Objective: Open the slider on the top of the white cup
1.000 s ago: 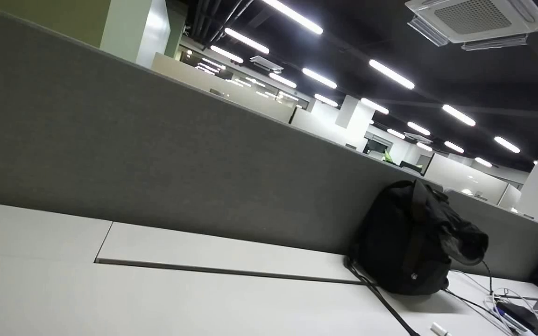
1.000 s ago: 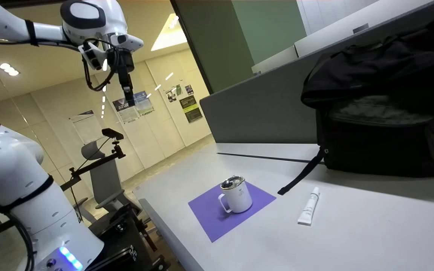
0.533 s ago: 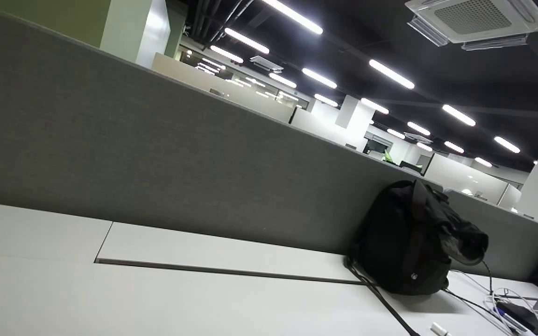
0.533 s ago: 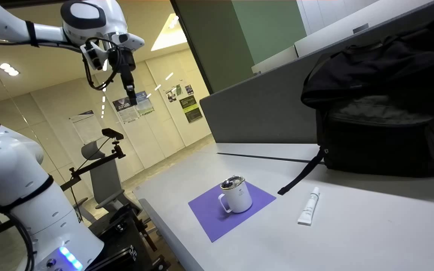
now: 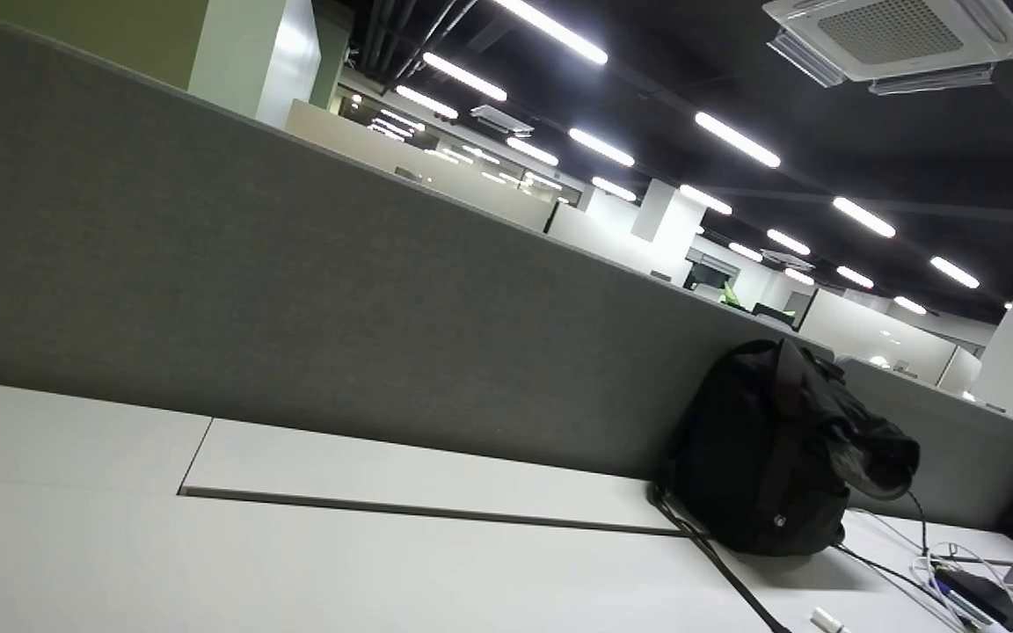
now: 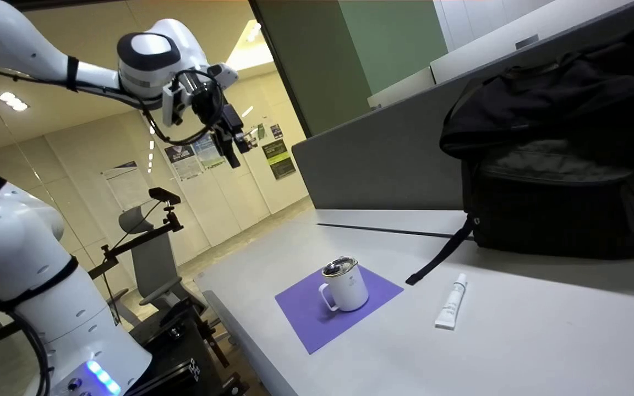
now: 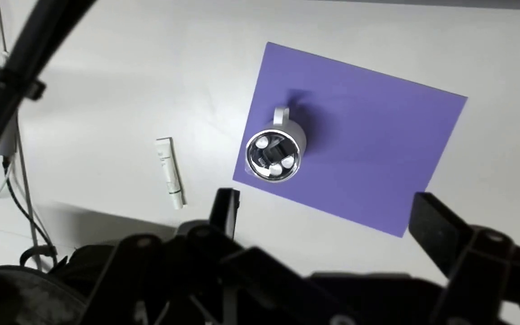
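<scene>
The white cup (image 6: pixel 348 290) stands upright on a purple sheet (image 6: pixel 303 313) on the table. In the wrist view the cup (image 7: pixel 297 134) is seen from above with its handle toward the top of the picture. Its clear lid (image 7: pixel 260 158) has a shiny rim and a dark slider (image 7: pixel 279 151); whether the slider is open or closed I cannot tell. My gripper (image 6: pixel 240 155) hangs in the air well above the table, up and left of the cup in an exterior view. In the wrist view its fingers (image 7: pixel 324 195) are wide apart with nothing between them.
A white tube (image 6: pixel 451 302) lies on the table near the sheet. A black backpack (image 6: pixel 559 165) stands against the grey partition (image 6: pixel 372 159), its strap reaching toward the cup. Cables (image 5: pixel 955 571) lie beyond the bag. A camera on a stand (image 6: pixel 164 196) is beside the arm.
The gripper and arm have moved to the right in an exterior view, and the gripper has turned so that both fingers show. The cup, sheet, tube and bag have not moved.
</scene>
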### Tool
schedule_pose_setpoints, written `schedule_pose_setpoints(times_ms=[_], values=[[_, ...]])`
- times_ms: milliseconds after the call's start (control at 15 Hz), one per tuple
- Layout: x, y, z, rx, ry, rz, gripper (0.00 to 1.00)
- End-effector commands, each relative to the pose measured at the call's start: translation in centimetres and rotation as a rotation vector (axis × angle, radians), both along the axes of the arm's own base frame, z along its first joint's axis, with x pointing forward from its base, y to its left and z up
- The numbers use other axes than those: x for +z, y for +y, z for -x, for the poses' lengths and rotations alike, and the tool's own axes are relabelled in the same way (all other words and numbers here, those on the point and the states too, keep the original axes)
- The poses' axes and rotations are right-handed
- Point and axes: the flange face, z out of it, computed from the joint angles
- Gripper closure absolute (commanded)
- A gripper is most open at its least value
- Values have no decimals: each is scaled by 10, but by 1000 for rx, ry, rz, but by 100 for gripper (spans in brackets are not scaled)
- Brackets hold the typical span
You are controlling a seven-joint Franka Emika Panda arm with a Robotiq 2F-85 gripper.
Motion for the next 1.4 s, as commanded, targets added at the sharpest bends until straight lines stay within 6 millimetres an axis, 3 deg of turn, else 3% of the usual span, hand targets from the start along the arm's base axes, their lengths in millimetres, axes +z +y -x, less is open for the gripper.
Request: schedule_pose_setpoints(times_ms=[0,67,133,200,333,667,933,1000,1133,1333], values=[[-72,-43,-24,-35,64,-13,0],[-92,-56,-30,-101,117,-3,0],[-66,-37,-15,-43,63,-16,0],[-85,-48,-18,-64,99,-19,0],[-105,-58,-24,-83,133,-25,0],[-99,-56,-29,-80,121,-23,0],[-130,-60,-40,17,-2,-26,1],[-144,-62,-44,55,-22,-22,25],[-169,-65,-47,128,-41,-5,29],[-199,-70,-49,213,-60,21,52]])
